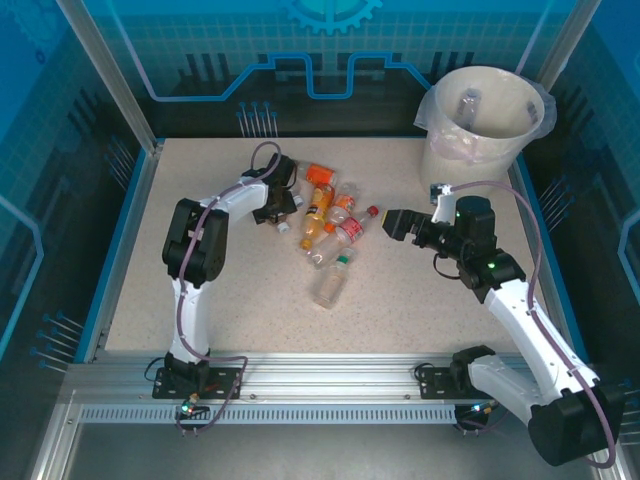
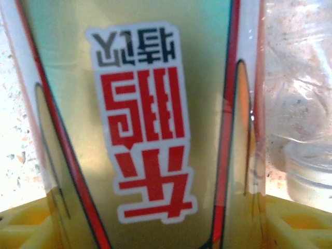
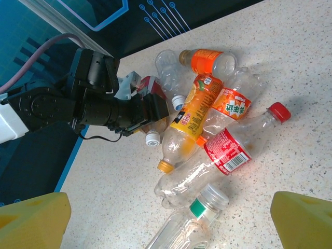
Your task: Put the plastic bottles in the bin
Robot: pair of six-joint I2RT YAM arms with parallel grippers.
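1. Where the left arm ends at the far-left edge of the bottle pile [image 1: 325, 225], the left fingers [image 2: 23, 228] stand on either side of a yellow-labelled bottle [image 2: 150, 129]. They are closing on its two sides, not yet pinching it.
2. Seen from the left wrist, that bottle's label, printed with red characters, spans the gap between the two yellow tips. A clear crumpled bottle [image 2: 306, 104] lies just beside it on the right.
3. The right fingers [image 3: 31, 218] are spread wide with nothing between them. From above, they sit between the pile and the bin [image 1: 530, 100], pointing at the pile and apart from every bottle.
4. The pile lies near the middle of the table [image 1: 420, 310], slightly toward the far side. Its bottles lie on their sides, several touching or overlapping.
5. The right wrist view shows these items in the pile:
   - an orange-capped bottle [image 3: 189, 119] holding orange liquid, in the centre;
   - a red-capped bottle [image 3: 223, 150], clear with a red label, touching the orange-capped one;
   - a green-banded bottle [image 3: 199, 215] with a white cap, nearest the camera and just beside the red-capped one;
   - an orange-labelled bottle [image 3: 207, 59] at the far edge.
6. The bin stands upright at the far right corner of the table, with a clear bag folded over its rim. One clear bottle [image 1: 469, 102] lies inside it.
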